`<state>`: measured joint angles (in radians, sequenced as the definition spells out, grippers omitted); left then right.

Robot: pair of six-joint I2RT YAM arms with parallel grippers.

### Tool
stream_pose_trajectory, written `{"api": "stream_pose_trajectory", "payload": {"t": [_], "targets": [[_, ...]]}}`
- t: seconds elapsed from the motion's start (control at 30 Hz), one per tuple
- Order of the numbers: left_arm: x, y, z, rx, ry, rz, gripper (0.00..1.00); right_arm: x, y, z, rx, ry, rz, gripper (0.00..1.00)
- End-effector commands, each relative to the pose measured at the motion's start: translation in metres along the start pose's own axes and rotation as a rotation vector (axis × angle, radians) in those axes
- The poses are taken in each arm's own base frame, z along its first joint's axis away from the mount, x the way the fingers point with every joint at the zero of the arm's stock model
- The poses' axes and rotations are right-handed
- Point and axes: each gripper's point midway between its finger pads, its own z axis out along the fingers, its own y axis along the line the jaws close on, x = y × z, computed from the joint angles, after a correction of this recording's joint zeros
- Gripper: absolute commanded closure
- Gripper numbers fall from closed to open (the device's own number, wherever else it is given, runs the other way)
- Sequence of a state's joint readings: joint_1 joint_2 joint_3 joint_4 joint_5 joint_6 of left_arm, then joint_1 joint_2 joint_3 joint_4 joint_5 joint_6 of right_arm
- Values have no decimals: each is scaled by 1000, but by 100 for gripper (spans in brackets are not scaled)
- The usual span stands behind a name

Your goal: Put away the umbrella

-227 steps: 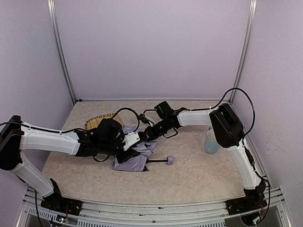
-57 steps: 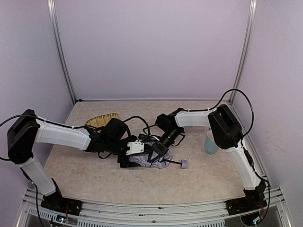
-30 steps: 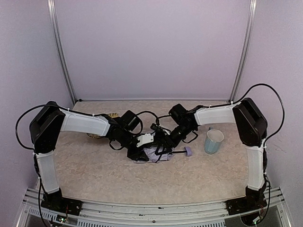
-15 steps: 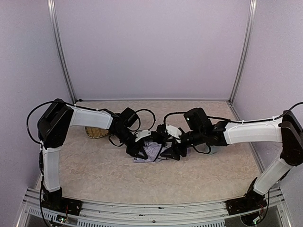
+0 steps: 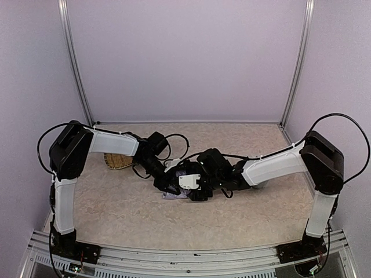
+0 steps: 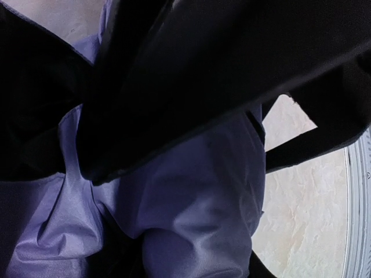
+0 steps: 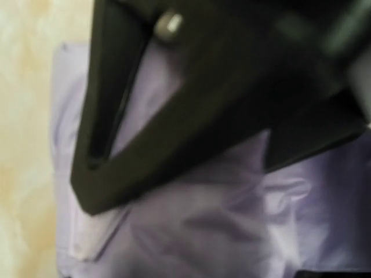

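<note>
The umbrella (image 5: pixel 174 195) lies crumpled mid-table, mostly buried under both grippers; only slivers of pale lilac fabric show from above, and its handle and shaft are hidden. My left gripper (image 5: pixel 167 183) comes in from the left, and in the left wrist view its dark fingers are closed on a bunched fold of the umbrella's fabric (image 6: pixel 197 191). My right gripper (image 5: pixel 186 188) reaches across from the right and sits on top of the same bundle. In the right wrist view its fingers (image 7: pixel 174 127) are spread apart over the umbrella's creased fabric (image 7: pixel 203 220), blurred.
A woven straw tray (image 5: pixel 119 161) lies at the left, just behind the left forearm. The right arm (image 5: pixel 272 165) stretches low across the right half of the table. Purple walls and metal posts enclose the back and sides.
The right arm has swung left and its gripper has dropped onto the umbrella, next to the left gripper. The lilac handle no longer shows. The left jaws have widened slightly on the fabric.
</note>
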<state>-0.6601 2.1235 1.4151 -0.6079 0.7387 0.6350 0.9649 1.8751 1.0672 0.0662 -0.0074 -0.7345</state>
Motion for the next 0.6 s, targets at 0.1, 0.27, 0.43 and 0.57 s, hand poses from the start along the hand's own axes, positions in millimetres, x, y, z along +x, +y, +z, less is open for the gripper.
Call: {"api": "stream_pose_trajectory", "payload": {"t": [0.1, 0.27, 0.43, 0.57], "targets": [[105, -30, 24, 137, 318, -291, 64, 40, 18, 21, -23, 147, -83, 23], [98, -28, 22, 138, 293, -284, 63, 55, 38, 27, -123, 223, -41, 47], [35, 13, -5, -77, 44, -190, 23, 46, 50, 17, -206, 195, 43, 76], [-20, 25, -46, -218, -235, -81, 1, 41, 70, 10, -328, 184, 107, 82]]}}
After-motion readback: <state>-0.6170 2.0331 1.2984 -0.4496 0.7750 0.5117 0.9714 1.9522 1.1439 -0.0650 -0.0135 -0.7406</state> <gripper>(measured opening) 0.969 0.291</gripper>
